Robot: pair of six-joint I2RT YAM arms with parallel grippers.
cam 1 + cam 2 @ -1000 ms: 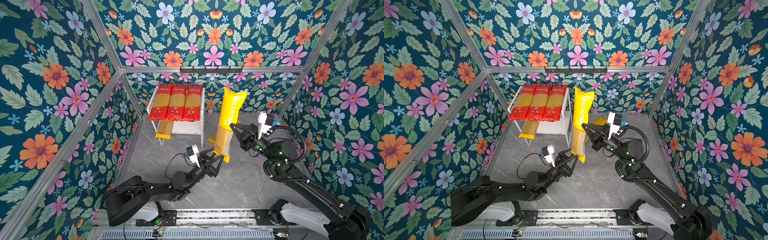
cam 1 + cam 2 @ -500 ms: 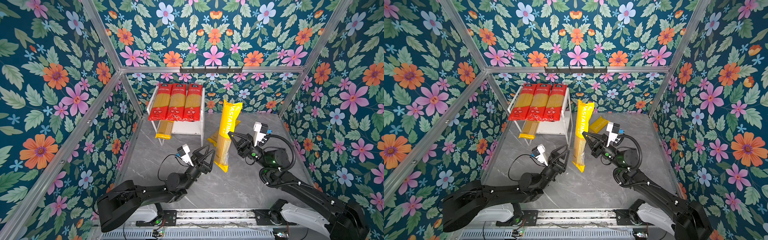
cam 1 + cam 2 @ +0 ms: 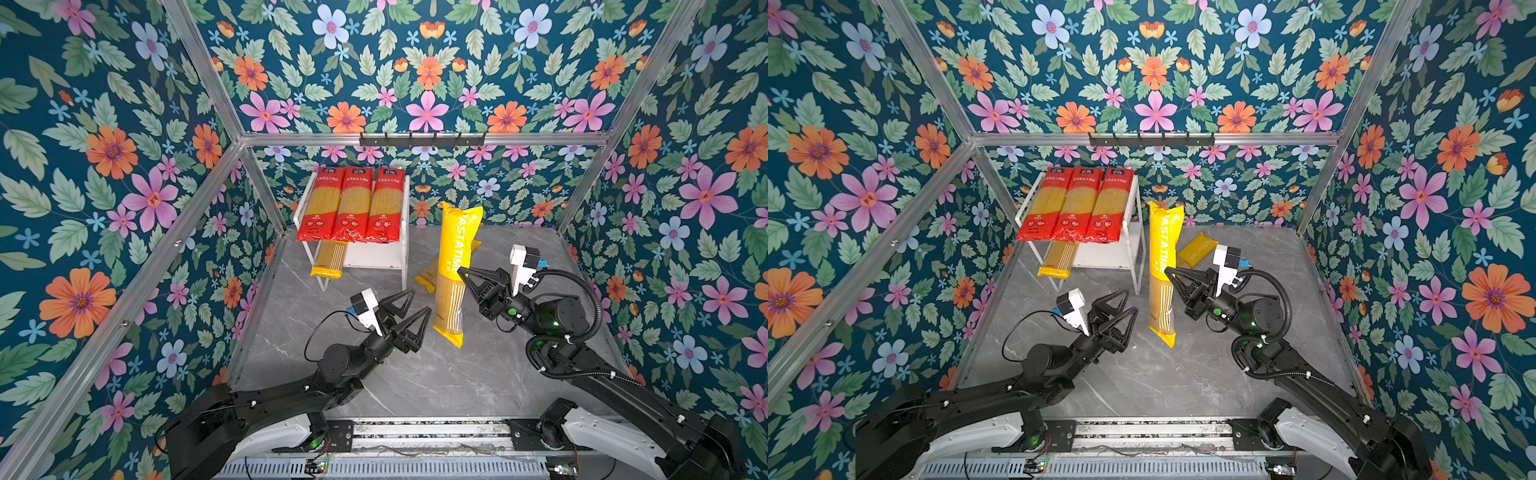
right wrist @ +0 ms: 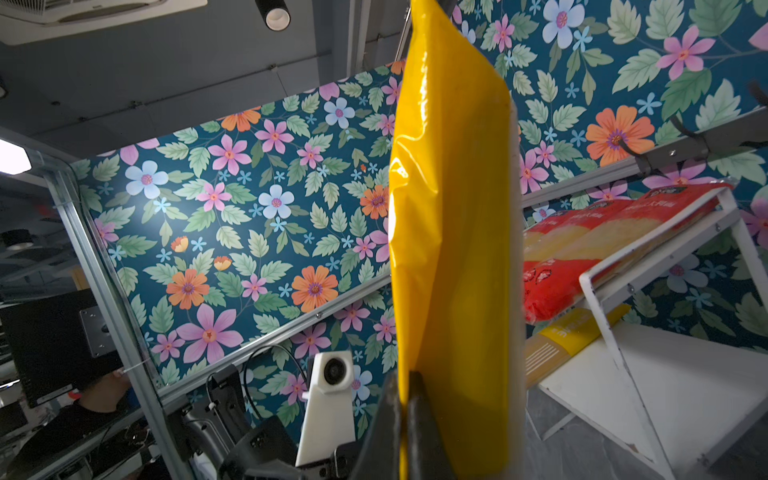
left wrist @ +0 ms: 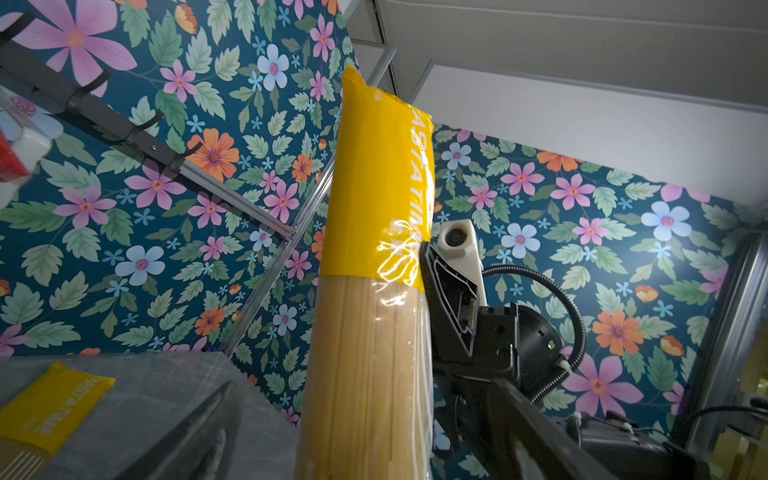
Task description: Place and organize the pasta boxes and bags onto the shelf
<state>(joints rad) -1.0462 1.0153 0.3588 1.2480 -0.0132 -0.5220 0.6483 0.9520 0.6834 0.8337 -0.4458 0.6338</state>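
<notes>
The right gripper [image 3: 460, 271] has its fingers pinched tight on the edge of a yellow PASTATIME pack [image 3: 451, 299], gripping it about halfway up. The left gripper [image 3: 415, 303] has its fingers spread wide and holds nothing. It sits just beside the lower part of that pack, apart from it.

The held pack stands nearly upright with its long axis vertical. The solid yellow end is on top and the clear striped window below. Its bottom end hangs clear of the grey table [image 3: 415, 374].

Behind it a second yellow pack [image 3: 1196, 249] lies flat on the table. To the left is the white shelf [image 3: 376, 257], whose front right leg is nearest the held pack. Three red packs [image 3: 353, 203] lie side by side across the top board, their long axes running front to back. A third yellow pack [image 3: 330, 259] lies on the left of the lower board, jutting out over the front.
</notes>
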